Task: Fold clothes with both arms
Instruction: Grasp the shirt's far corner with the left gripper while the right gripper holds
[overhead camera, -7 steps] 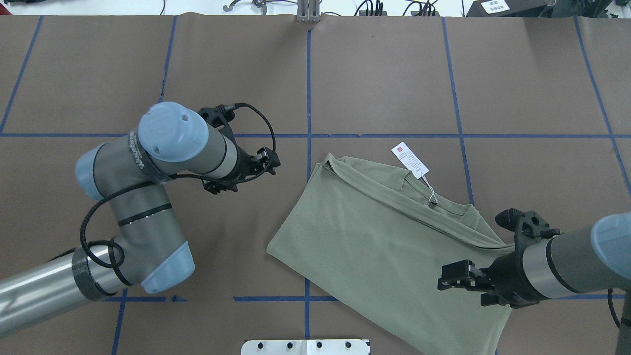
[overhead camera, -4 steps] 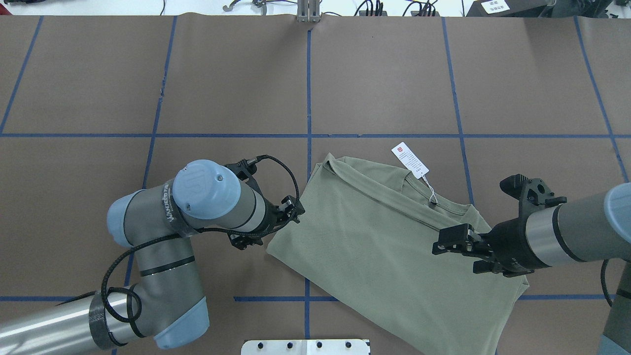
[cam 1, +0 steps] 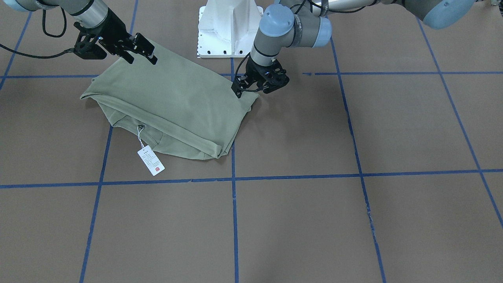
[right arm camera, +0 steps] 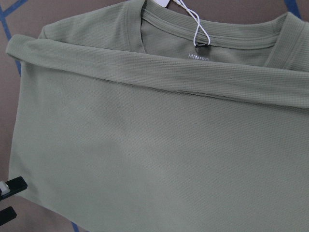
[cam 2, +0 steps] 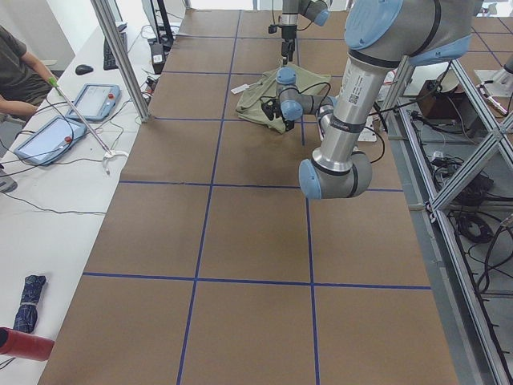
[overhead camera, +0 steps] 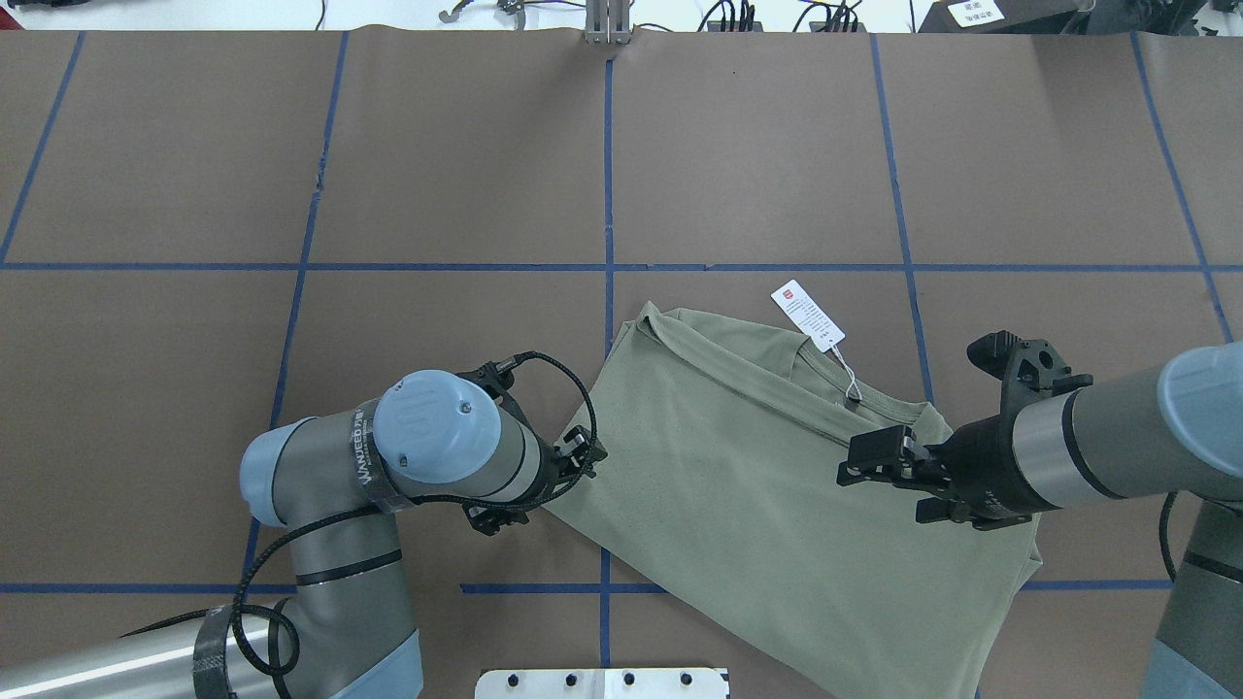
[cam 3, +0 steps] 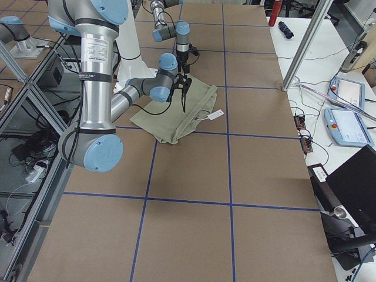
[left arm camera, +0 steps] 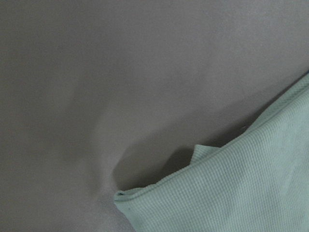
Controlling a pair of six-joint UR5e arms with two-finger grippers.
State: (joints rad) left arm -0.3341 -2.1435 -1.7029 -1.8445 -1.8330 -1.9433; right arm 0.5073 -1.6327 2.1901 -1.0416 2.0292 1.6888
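The folded shirt (overhead camera: 738,495) is laid on the table (overhead camera: 388,146), the right gripper (overhead camera: 851,462) is held open and empty above it, and the left gripper (overhead camera: 585,456) at its corner is wide open.

Overhead opposes front view; wrist cameras close over shirt (right arm camera: 154,145).

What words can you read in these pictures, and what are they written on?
"MINIS…": printed inside the collar of the shirt; the last letters are unclear.
Hang tag: a red mark and tiny print, too small to read.
Left arm: the lettering on its wrist band is too blurred to read.
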